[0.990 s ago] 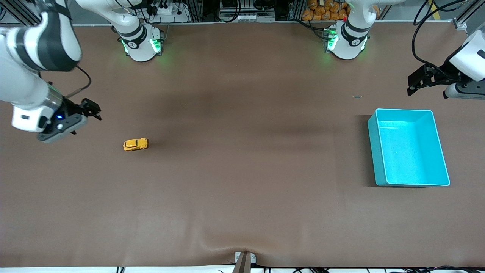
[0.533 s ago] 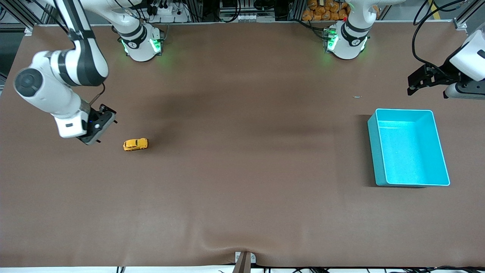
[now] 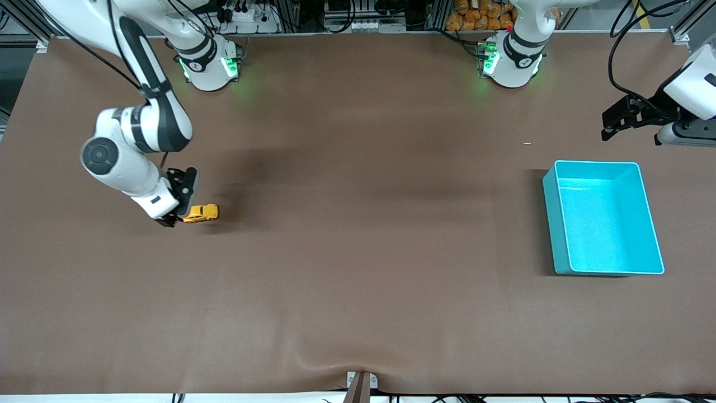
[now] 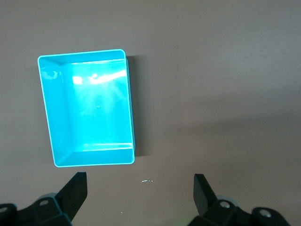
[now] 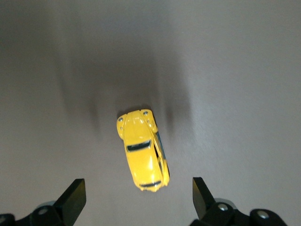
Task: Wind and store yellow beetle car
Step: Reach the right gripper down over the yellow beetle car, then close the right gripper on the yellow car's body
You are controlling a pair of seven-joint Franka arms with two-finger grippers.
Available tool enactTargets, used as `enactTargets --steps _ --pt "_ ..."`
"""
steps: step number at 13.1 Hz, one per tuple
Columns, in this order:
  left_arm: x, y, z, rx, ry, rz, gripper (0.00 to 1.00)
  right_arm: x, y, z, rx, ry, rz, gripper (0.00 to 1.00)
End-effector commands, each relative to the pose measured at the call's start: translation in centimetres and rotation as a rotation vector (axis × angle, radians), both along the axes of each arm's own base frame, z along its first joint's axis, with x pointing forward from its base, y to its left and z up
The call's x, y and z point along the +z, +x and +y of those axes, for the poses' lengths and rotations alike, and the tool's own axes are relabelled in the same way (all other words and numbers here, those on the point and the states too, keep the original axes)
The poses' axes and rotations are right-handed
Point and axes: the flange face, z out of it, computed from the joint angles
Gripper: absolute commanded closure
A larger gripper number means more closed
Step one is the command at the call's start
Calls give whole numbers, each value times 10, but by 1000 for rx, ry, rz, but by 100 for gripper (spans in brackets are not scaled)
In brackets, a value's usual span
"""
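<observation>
**A:** What has changed since the earlier frame?

**B:** The right arm has swung in from the table's edge and lowered. Its right gripper (image 3: 174, 217) now sits just beside the yellow beetle car (image 3: 201, 212), which has not moved.

**A:** Where is the car?

**B:** It stands on its wheels on the brown table mat (image 3: 358, 268), toward the right arm's end. In the right wrist view the yellow beetle car (image 5: 143, 149) lies between the two spread fingers (image 5: 72, 197), touching neither, a little off the midline and slightly angled.

**A:** So nothing is gripped?

**B:** No. The right gripper is spread wide and empty.

**A:** And where does it get stored?

**B:** Presumably in the teal bin (image 3: 551, 218), empty, well apart from the car at the left arm's end of the table.

**A:** The other arm?

**B:** The left gripper (image 3: 614, 124) waits in the air above the table just beside the bin, its fingers (image 4: 73, 190) spread and holding nothing; its wrist view looks down on the teal bin (image 4: 130, 117).

**A:** What could go wrong?

**B:** The car is tiny, rounded and on wheels. Because it sits off-centre and angled, I judge that one finger could reach it first and roll it away, or the pads could slip on its curved body.
</observation>
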Motion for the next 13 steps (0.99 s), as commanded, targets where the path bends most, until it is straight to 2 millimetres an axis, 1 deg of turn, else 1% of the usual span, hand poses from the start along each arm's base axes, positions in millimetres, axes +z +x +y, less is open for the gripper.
enactTargets --steps 1,4,5,7,9,10,12,13 --pt "3 1 2 -13 -4 -8 0 -25 3 1 68 -15 23 0" --pt "3 1 2 -13 -4 -8 0 -43 4 4 128 -15 17 9" --pt "4 1 2 -13 -4 -10 0 -48 4 3 133 -16 17 14" --pt "4 1 2 -13 -4 -10 0 -54 3 3 138 -18 18 30" --pt "3 1 2 -13 -4 -8 0 -59 4 3 139 -19 11 43" --pt "4 1 2 -13 -4 -10 0 -62 4 3 140 -20 13 52" --pt "3 1 2 -11 -4 -8 0 -64 4 2 138 -20 14 65" --pt "4 1 2 -13 -4 -10 0 -65 4 1 137 -20 16 73"
